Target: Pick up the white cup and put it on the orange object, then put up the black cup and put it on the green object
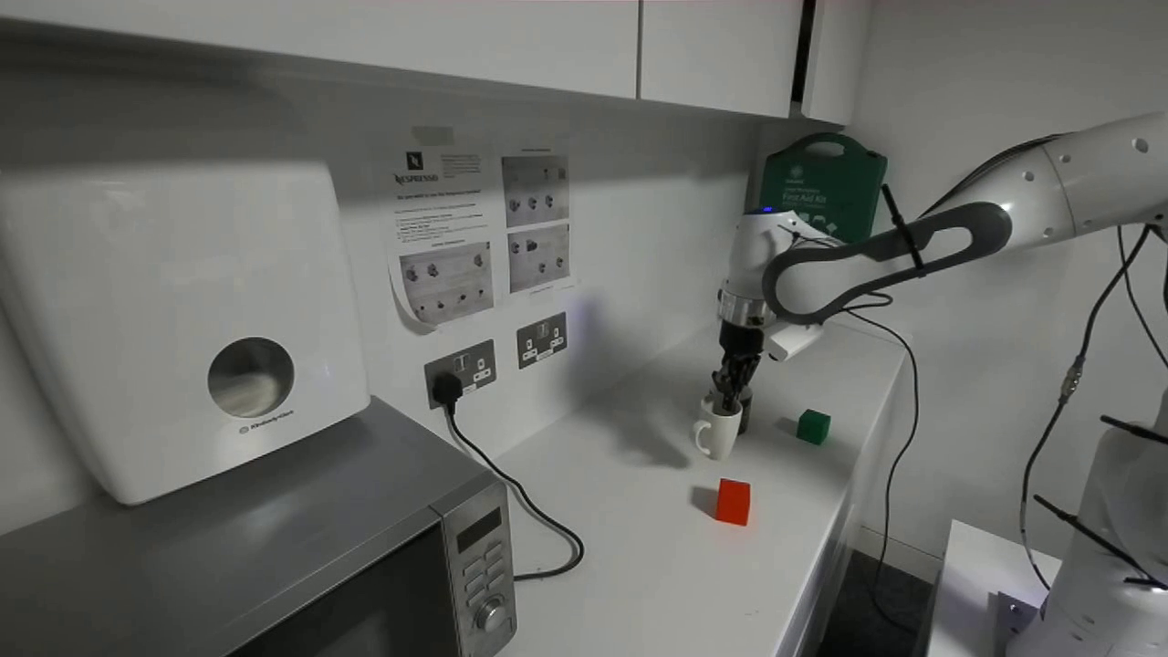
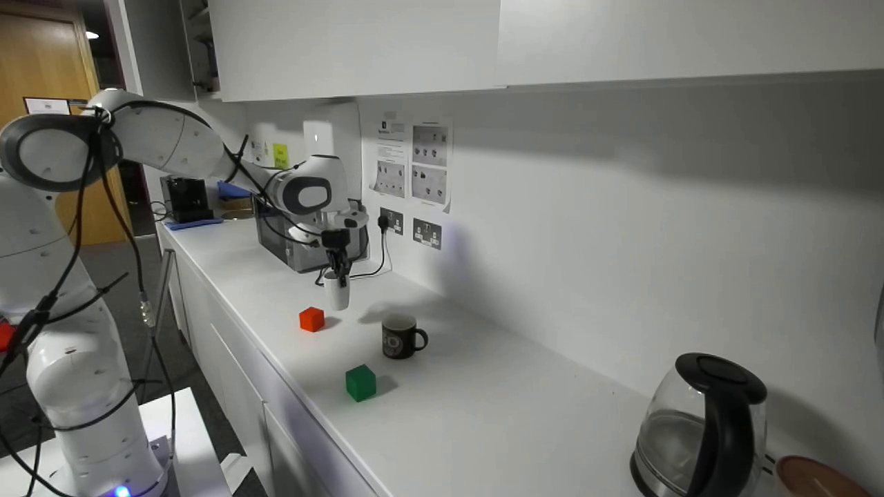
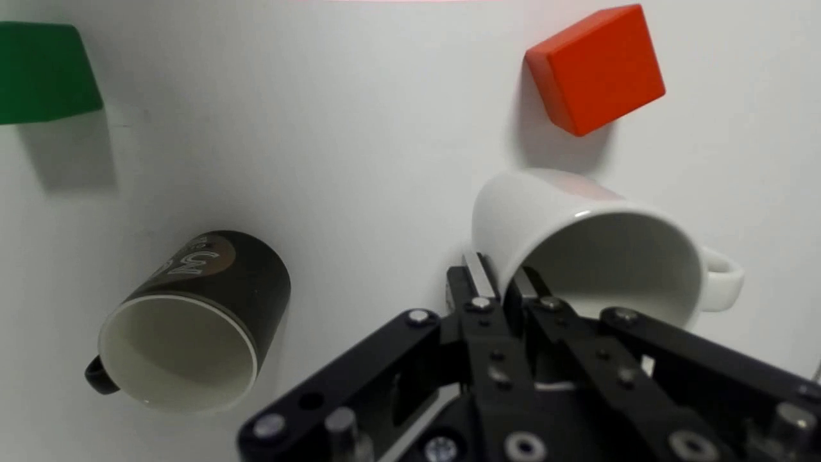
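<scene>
Kettle (image 2: 701,424): near end of the counter (image 2: 497,414).
Green block (image 2: 360,383): on the counter.
Black cup (image 2: 397,338): upright beyond the green block, apart from it.
Orange block (image 2: 311,319): farther along.
White cup (image 2: 336,297): held mouth up near the orange block; clear of the counter.
Gripper (image 3: 500,278): clamped on the white cup's rim, one finger inside, one outside.

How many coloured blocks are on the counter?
2: the orange block, nearer the white cup, and the green block, nearer the black cup. Others could hide behind the microwave.
</scene>
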Robot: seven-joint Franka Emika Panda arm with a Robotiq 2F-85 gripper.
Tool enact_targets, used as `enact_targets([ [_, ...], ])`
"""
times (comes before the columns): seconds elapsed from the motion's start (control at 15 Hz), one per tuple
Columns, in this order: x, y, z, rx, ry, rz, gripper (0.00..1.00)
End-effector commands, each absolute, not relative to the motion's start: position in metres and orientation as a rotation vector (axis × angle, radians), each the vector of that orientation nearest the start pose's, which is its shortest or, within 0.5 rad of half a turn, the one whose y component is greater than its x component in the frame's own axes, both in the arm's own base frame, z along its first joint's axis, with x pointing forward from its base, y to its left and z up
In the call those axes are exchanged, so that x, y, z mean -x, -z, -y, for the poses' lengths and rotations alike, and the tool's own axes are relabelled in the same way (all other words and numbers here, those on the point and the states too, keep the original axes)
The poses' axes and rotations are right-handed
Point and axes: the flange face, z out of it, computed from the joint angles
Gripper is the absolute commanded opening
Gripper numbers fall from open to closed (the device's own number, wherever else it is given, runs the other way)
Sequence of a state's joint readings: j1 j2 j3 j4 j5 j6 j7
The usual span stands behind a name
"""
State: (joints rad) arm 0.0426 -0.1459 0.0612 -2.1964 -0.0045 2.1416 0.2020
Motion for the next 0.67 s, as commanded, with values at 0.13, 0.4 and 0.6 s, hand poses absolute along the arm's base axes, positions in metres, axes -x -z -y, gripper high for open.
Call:
enact_targets([
  [0.13, -0.467, -0.479, -0.074, 3.133, 0.178, -0.039, 0.02],
  [0.4, -0.452, -0.480, -0.092, 3.141, 0.162, 0.016, 0.02],
  [0.6, -0.445, -0.476, -0.100, 3.139, 0.154, 0.034, 0.02],
])
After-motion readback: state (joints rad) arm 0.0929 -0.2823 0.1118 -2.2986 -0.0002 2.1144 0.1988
